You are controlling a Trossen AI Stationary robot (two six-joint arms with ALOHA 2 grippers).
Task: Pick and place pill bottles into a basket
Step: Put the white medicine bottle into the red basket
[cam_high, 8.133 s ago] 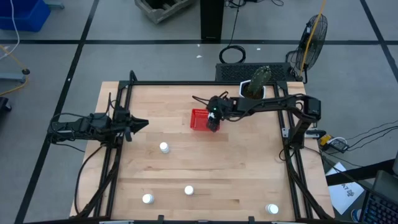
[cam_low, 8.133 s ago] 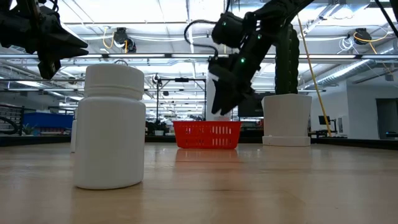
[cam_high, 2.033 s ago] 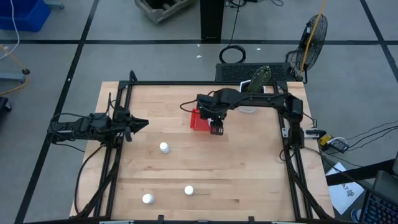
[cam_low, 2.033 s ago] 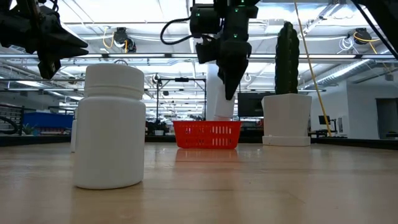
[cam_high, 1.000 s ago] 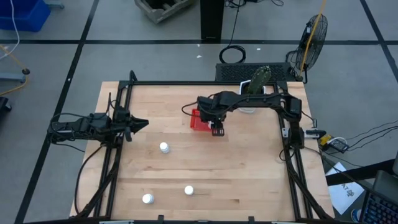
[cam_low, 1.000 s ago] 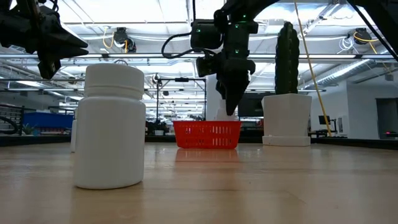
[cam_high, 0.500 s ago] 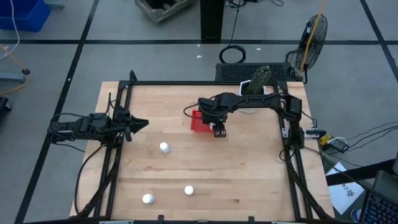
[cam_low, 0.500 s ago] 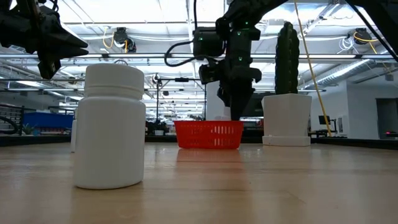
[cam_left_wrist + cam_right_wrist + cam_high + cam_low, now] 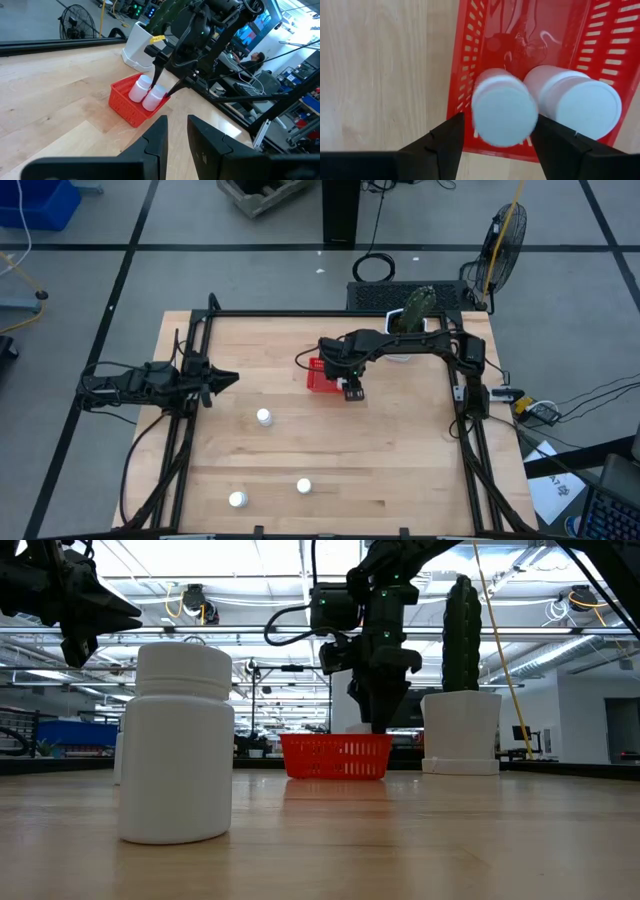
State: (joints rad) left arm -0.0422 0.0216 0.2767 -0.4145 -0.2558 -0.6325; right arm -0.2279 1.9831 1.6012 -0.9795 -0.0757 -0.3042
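Right gripper (image 9: 495, 142): open, straddling a bottle (image 9: 504, 107) upright in the basket (image 9: 470, 60).
Left gripper (image 9: 176, 131): far off, nearly closed, empty.

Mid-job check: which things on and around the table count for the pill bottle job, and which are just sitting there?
Job:
- red basket, two pill bottles in it
- three loose pill bottles on the table
- right claw, over the basket, fingers straddling one bottle
- left claw, waiting at the table's left side

Lying about:
- white planter with cactus
- fan on the floor
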